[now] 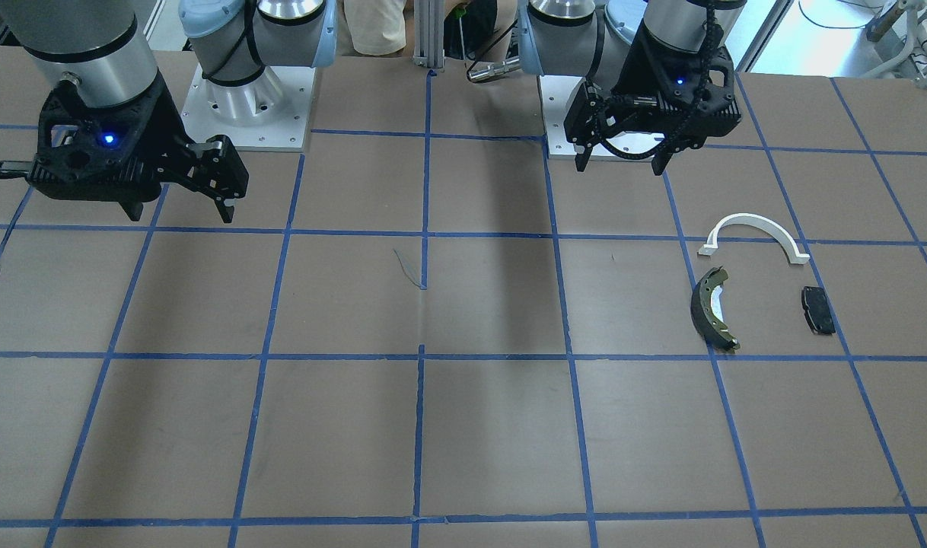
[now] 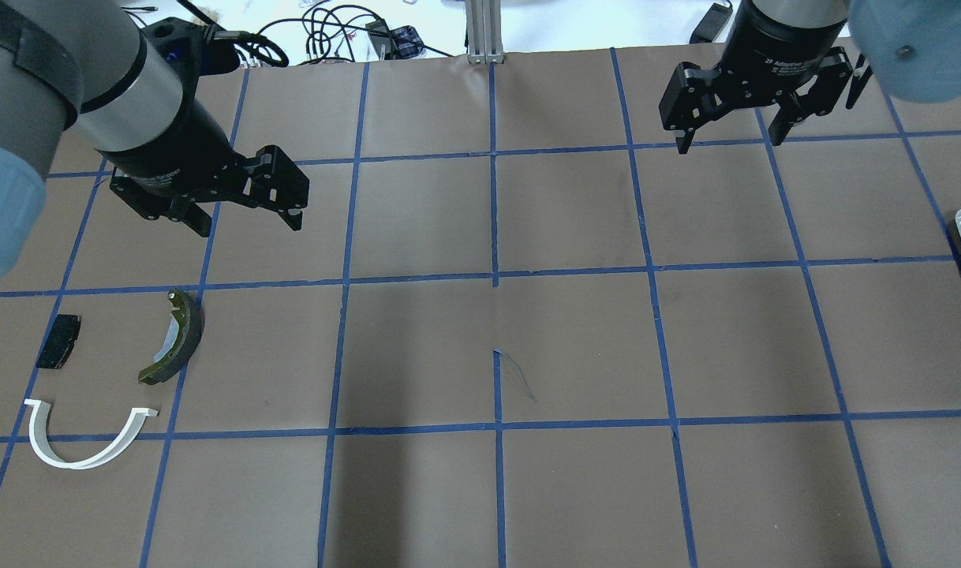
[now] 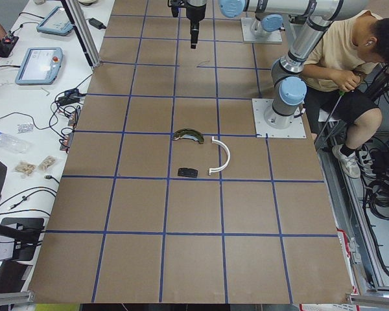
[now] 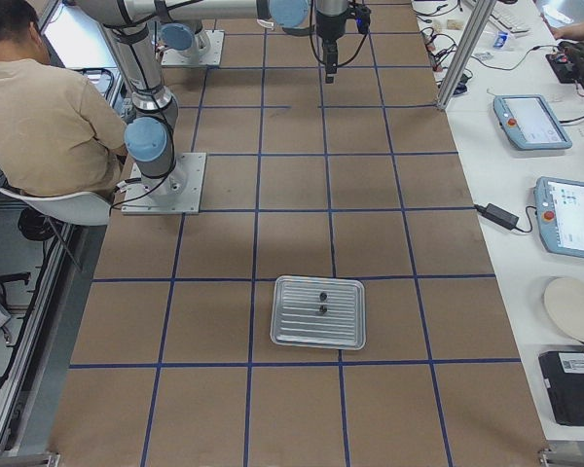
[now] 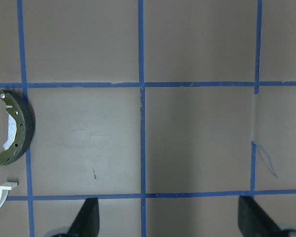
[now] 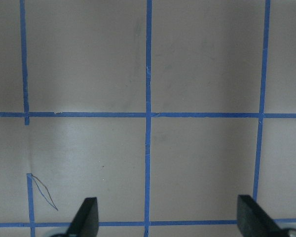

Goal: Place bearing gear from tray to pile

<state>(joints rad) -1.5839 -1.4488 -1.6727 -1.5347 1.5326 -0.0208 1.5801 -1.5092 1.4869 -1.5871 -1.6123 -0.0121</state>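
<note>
Left end effector (image 2: 252, 225) and right end effector (image 2: 729, 143) hang spread, empty; the bearing gear (image 4: 321, 310) apparently waits in the right-hand tray (image 4: 297, 333) beside a similar dark part (image 4: 322, 295), inviting a wrong pick

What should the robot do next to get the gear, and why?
Probably swing the right gripper over to the tray and stop above the two small dark parts lying on it. That gripper hangs open and empty, the tray sits on its side of the table, and the pile lies far off by the left gripper.
</note>
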